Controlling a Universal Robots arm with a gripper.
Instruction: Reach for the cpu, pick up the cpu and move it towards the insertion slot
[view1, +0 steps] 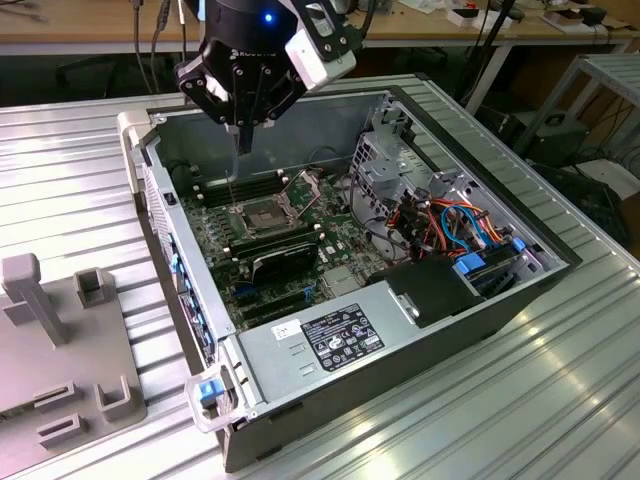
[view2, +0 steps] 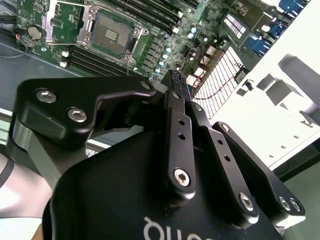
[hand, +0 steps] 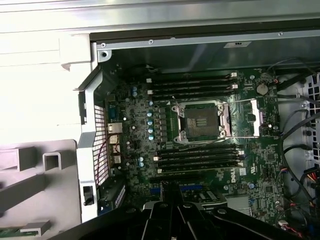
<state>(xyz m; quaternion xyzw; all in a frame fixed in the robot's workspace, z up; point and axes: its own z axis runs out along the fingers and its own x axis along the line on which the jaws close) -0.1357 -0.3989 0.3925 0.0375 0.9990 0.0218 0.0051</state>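
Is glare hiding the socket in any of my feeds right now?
No. In the first wrist view the insertion slot sits in even shade, though the table is blown out white. The second wrist view lights it evenly, table again washed out. The exterior view has no glare on it.

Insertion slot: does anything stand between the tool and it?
Nothing visible does. The tool hangs over the open case, and the insertion slot lies uncovered below, with only free air between them.
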